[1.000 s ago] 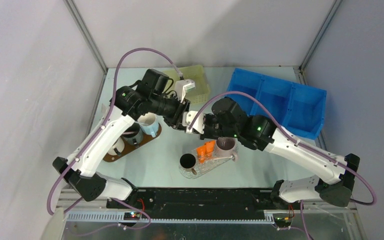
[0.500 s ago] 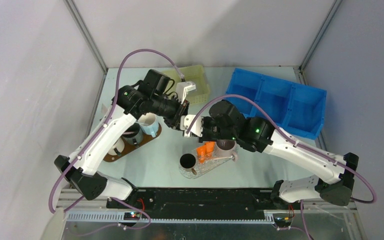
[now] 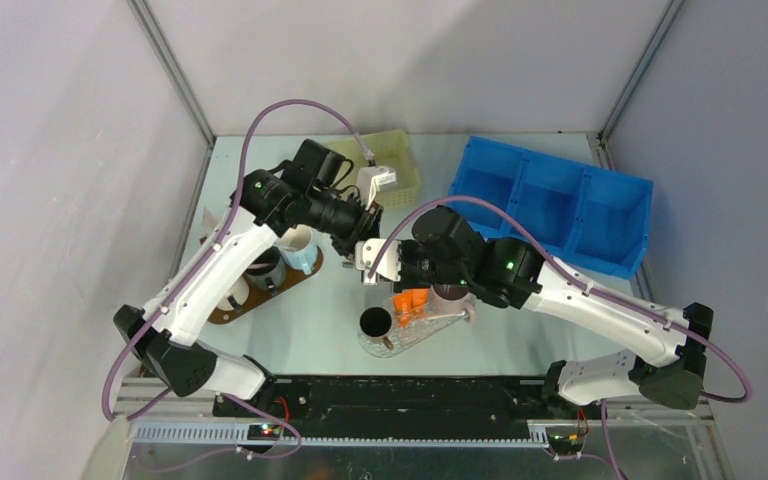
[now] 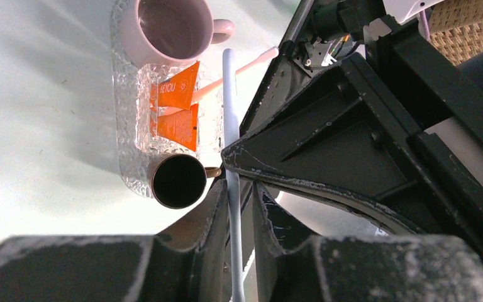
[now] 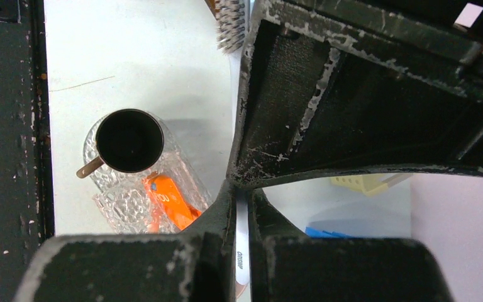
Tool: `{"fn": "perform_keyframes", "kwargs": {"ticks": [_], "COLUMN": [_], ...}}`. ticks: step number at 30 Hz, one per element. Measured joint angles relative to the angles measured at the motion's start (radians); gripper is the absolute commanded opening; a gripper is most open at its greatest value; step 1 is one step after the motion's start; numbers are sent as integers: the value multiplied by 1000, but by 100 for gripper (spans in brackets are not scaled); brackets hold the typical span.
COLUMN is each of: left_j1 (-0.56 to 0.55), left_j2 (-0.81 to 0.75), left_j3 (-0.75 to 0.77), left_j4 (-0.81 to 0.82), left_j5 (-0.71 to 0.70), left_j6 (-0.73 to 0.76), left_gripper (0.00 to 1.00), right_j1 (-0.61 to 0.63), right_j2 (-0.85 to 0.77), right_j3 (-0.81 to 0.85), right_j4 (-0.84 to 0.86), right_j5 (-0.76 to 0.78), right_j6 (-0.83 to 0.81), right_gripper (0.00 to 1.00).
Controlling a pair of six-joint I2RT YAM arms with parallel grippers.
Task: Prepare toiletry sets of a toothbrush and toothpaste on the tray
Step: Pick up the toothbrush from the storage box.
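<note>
Where the two arms cross in the overhead view, their wrists cover the meeting point, so I go by the wrist cameras. My right end effector (image 5: 241, 196) is clamped tight on the handle of the white toothbrush (image 4: 229, 107), held off the tabletop (image 3: 310, 330) near the glass tray (image 4: 123, 126). My left end effector (image 4: 239, 189) has its fingers close around the same handle. A dark sliver shows on one side, though, and I cannot tell whether they pinch it. In the right wrist view the bristles peek out at the top edge, and the shaft below them is hidden behind the left end effector's body. On the tray stand a pink mug (image 4: 170, 28) and a black mug (image 4: 177, 181), whose inside is too dark to read. Between the mugs lie two orange tubes (image 4: 180, 85), and a pale pink toothbrush (image 4: 251, 63) slants across the upper one.
</note>
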Motion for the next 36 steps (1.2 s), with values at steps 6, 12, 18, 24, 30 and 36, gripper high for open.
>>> {"fn": "perform_keyframes", "kwargs": {"ticks": [6, 12, 18, 24, 30, 36], "left_j1": [0, 0, -2, -3, -5, -8], "left_j2": [14, 15, 14, 14, 14, 14], "left_j3": [0, 0, -8, -29, -31, -32], "left_j4": [-10, -32, -54, -71, -68, -57], "left_j5": [7, 14, 18, 19, 19, 19], "left_j6": [25, 51, 73, 76, 74, 74], "left_gripper": [13, 22, 27, 17, 33, 33], "right_j1": [5, 9, 9, 10, 17, 27], "right_j2": [4, 6, 6, 6, 6, 9], "right_j3": [0, 0, 0, 0, 0, 0], "right_j4": [-2, -5, -6, -6, -7, -7], "right_j5": [4, 4, 5, 8, 13, 27], "right_j6": [-7, -11, -12, -13, -14, -15], "right_gripper": [0, 0, 0, 0, 0, 0]}}
